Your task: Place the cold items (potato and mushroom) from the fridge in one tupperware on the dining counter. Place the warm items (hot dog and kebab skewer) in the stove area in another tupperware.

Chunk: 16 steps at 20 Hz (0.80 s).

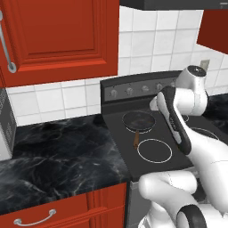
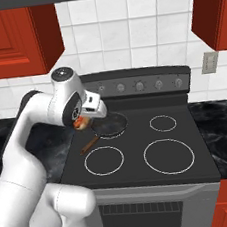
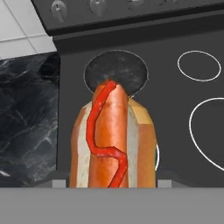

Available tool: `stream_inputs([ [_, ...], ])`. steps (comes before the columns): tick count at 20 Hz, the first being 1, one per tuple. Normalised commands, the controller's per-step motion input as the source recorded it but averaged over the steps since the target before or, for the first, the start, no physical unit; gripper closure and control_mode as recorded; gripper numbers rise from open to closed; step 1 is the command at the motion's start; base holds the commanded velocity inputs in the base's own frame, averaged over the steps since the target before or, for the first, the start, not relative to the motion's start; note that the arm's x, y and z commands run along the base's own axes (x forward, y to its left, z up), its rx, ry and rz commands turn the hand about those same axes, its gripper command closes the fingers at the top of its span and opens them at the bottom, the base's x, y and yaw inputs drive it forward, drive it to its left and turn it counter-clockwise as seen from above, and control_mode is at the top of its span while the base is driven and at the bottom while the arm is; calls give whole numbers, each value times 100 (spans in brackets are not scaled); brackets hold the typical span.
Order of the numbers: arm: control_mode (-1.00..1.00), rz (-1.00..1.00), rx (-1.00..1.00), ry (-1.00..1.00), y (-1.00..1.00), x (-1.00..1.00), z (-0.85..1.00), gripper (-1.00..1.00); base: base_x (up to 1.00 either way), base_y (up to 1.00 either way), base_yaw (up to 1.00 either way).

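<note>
step: warm items | claw (image 2: 81, 122) clamped on hot dog (image 3: 113, 140), above stove (image 2: 199, 140) (pan (image 1: 139, 120) below) | next: carry to tupperware

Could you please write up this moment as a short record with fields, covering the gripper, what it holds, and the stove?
gripper: shut on the hot dog, gripper raised above the stove's left side
hot dog: in a bun, a red sauce line along the sausage, lifted clear of the pan
pan: dark, on the rear left burner, brown handle pointing toward the front
stove: black top with white burner rings, knobs along the back panel
counter: dark marble, left of the stove
</note>
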Motion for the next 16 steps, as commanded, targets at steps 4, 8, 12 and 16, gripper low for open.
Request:
stream_inputs([
  [4, -100, -7, 0, -8, 8, -80, 23, 100, 0, 0, 0],
  [8, -100, -7, 0, -11, 7, -82, 13, 100, 0, 0, 0],
  [12, 100, -1, 0, -4, 3, -23, 0, 100, -75, 21, 0],
  [16, 100, 0, 0, 0, 0, 0, 0, 100, -98, 44, 0],
])
